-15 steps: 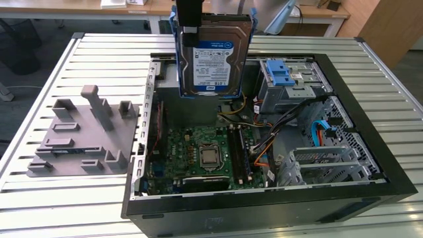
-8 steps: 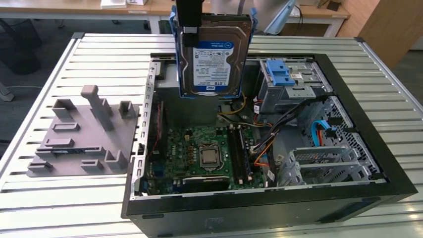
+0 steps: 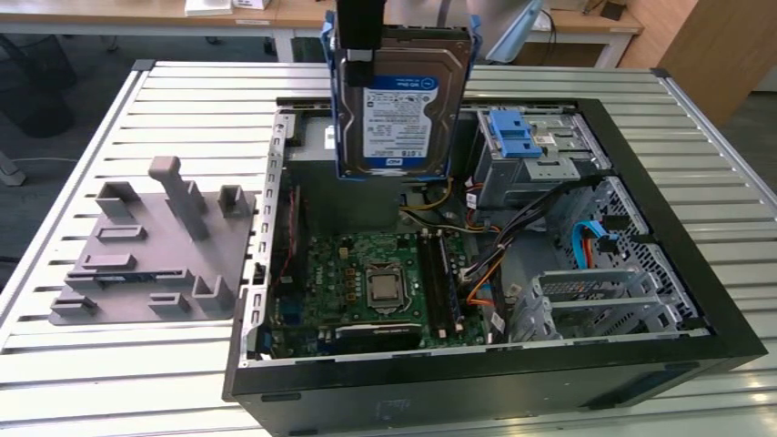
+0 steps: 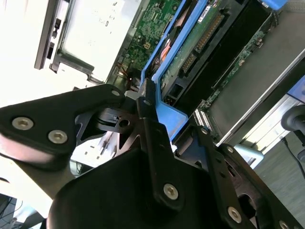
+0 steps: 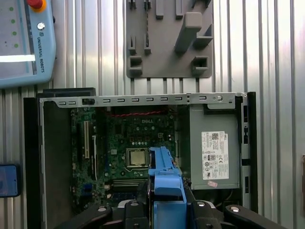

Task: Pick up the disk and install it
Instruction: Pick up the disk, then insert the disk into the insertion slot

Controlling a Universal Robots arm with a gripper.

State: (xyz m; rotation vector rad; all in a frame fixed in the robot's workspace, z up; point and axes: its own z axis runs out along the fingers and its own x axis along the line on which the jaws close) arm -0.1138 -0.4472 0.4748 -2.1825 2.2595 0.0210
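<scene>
The disk [image 3: 401, 100] hangs upright in the air over the far half of the open computer case [image 3: 486, 378], label facing the exterior view, clear of everything below it. The gripper [image 3: 364, 41] has it from above: in the second wrist view a black finger [image 4: 150, 129] presses on the drive's blue bracket [image 4: 167, 114], and the far finger, though harder to make out, seems clamped against the other side. Beneath lie the motherboard [image 3: 364, 264] and the power-supply box [image 5: 214, 143]. The drive cage [image 3: 534, 146] stands just to the exterior view's right of the disk. A grey fixture [image 3: 146, 255] rests on the slatted table [image 3: 122, 364], at the exterior view's left.
</scene>
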